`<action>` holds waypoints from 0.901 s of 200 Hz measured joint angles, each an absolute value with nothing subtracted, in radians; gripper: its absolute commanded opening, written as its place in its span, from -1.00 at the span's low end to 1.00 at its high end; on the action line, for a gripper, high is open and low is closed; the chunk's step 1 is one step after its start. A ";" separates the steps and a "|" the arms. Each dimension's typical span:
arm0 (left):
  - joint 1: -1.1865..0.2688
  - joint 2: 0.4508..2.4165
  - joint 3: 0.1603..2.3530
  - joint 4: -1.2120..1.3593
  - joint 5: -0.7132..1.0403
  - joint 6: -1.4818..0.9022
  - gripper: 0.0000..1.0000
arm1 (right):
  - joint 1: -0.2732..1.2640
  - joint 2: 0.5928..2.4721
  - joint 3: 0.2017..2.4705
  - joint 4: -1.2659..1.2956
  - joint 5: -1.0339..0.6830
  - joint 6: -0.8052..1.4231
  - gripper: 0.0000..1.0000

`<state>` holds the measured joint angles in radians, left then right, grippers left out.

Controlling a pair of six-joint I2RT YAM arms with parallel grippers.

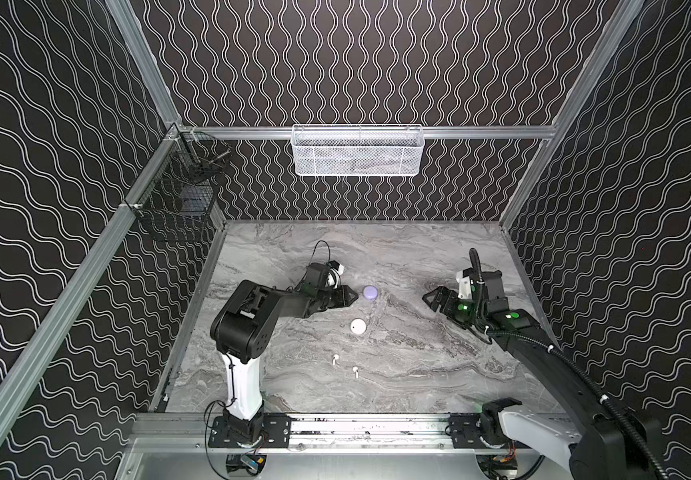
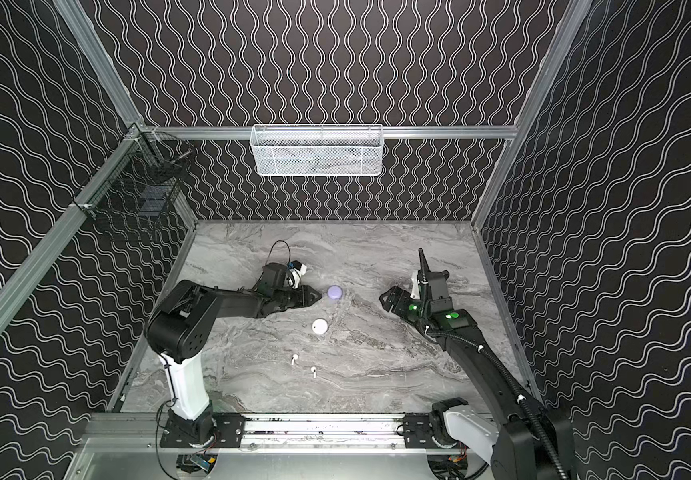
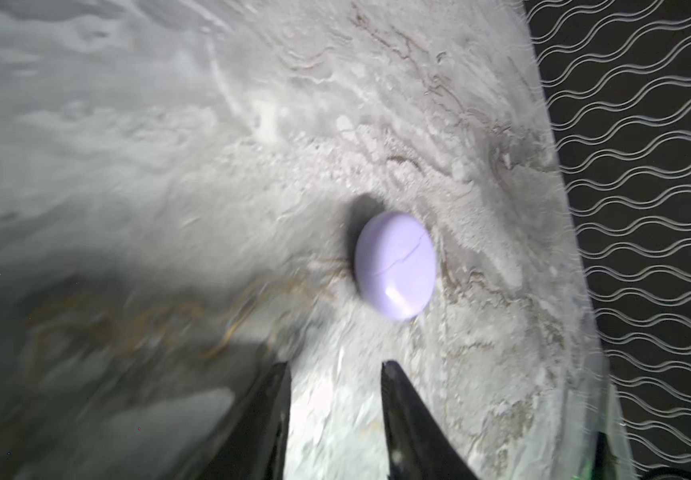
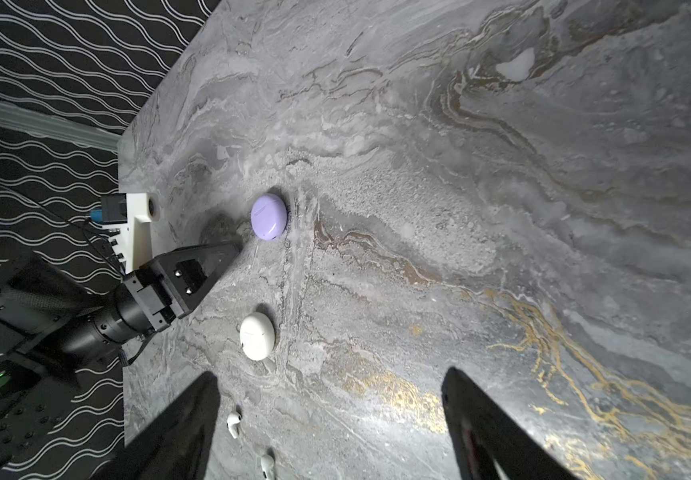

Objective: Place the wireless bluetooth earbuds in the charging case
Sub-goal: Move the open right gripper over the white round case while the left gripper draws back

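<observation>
In both top views the lavender case point(image 1: 370, 292) and the white case point(image 1: 358, 326) lie shut and apart on the counter point(image 1: 418, 374). The two white earbuds point(image 1: 335, 358) lie loose toward its near edge, close together but not touching. The left gripper point(image 1: 354, 296) points at the lavender case from just beside it; the right gripper point(image 1: 426, 297) hangs well off to the other side.

In the left wrist view, somewhat blurred, the fingers point(image 3: 269, 407) stand a little apart with bare counter between them and the lavender case point(image 3: 395, 264) just ahead, untouched.

In the right wrist view that arm's fingers point(image 4: 194, 415) are spread wide and empty, with both cases and both earbuds point(image 4: 233, 424) beyond them.

No lavender buds are in sight, so I judge the white pair is what remains. To do it well: back the left gripper off without nudging the lavender case, and steady the white case's base with one gripper while the other lifts the lid. Then pinch each bud by its head and lower it stem first, straight into its well
</observation>
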<state>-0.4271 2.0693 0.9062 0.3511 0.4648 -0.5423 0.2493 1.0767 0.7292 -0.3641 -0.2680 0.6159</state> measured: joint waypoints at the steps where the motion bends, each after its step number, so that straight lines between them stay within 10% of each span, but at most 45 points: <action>1: -0.427 2.067 0.904 0.350 0.464 -0.542 -0.23 | 0.249 1.076 0.729 -0.364 -0.268 0.616 0.73; 180: -0.436 1.710 0.574 0.531 0.334 -0.442 -0.29 | 0.543 1.130 0.799 -0.413 -0.054 0.645 0.71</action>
<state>-0.4362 1.7096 0.5743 0.5308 0.3336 -0.4416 0.5426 1.1301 0.7990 -0.4129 -0.0540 0.6453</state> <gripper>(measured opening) 0.363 0.853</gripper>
